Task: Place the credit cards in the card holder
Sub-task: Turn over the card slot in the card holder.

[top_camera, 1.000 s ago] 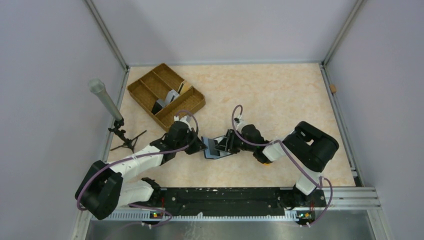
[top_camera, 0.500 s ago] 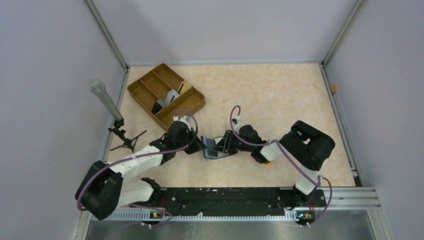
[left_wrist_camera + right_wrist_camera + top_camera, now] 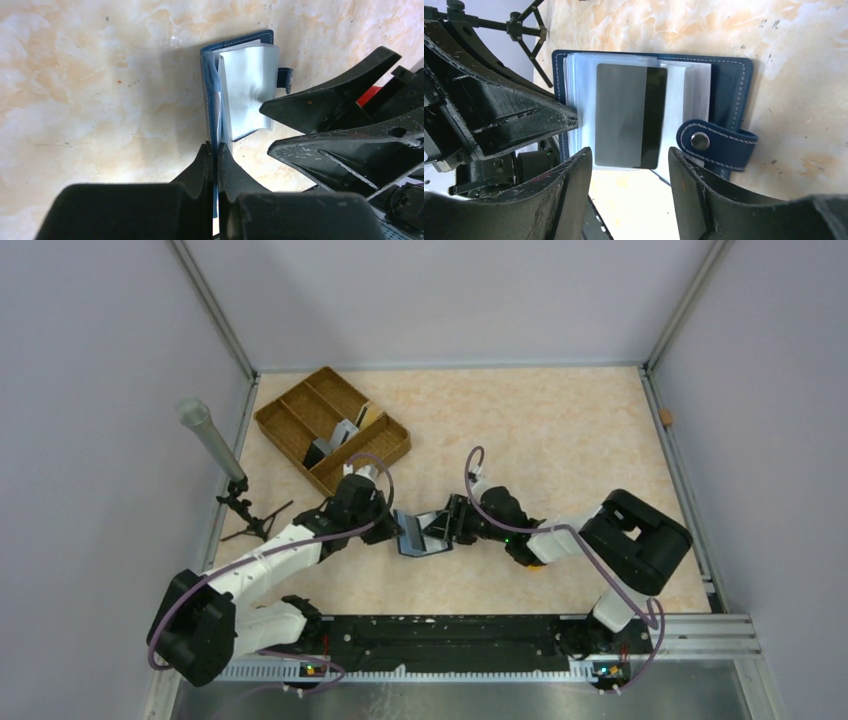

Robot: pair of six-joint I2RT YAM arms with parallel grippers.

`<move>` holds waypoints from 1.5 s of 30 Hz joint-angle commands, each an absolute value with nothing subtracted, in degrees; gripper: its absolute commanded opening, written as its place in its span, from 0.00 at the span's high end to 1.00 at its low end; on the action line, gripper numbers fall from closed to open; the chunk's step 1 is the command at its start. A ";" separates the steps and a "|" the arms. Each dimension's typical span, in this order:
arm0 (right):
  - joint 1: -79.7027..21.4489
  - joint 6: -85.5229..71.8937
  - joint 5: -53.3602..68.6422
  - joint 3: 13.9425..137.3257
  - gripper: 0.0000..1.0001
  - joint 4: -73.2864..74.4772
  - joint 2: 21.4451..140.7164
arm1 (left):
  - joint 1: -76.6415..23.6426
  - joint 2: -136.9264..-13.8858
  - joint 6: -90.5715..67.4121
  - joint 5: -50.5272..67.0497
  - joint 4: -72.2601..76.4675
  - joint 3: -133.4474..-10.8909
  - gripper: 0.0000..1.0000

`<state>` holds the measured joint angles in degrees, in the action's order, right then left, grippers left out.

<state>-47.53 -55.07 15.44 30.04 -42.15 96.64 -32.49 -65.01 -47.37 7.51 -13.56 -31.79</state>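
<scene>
The navy card holder (image 3: pixel 413 539) lies open on the table between the two arms. My left gripper (image 3: pixel 394 530) is shut on the edge of its cover (image 3: pixel 212 115), fingertips pinched at the blue leather (image 3: pixel 215 150). A grey credit card (image 3: pixel 624 115) with a black stripe sits in the holder's clear sleeve (image 3: pixel 681 100), its right edge sticking out of the sleeve's mouth. My right gripper (image 3: pixel 629 152) stands open just below that card, one finger on either side and neither touching it. The snap tab (image 3: pixel 716 142) lies flat on the right.
A brown woven divided tray (image 3: pixel 275 425) stands at the back left with grey cards (image 3: pixel 343 432) upright in a compartment. A grey cylinder (image 3: pixel 205 435) on a small black tripod (image 3: pixel 250 512) stands by the left wall. Both grippers' fingers crowd the holder.
My right gripper has opened wider, and the card stays in the sleeve. The left arm has drawn the holder slightly leftward.
</scene>
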 commanded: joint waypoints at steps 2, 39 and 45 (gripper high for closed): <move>-48.17 -50.48 11.88 30.67 0.42 -37.03 91.40 | -32.17 -65.36 -42.32 4.62 -21.36 -38.26 1.00; -49.30 -48.71 4.12 35.37 0.59 -27.44 97.48 | -37.51 -89.24 -34.35 4.27 -38.10 -63.70 1.00; -49.47 -49.82 2.00 35.08 0.62 -25.53 97.31 | -39.52 -92.08 -35.21 3.87 -36.42 -64.19 1.00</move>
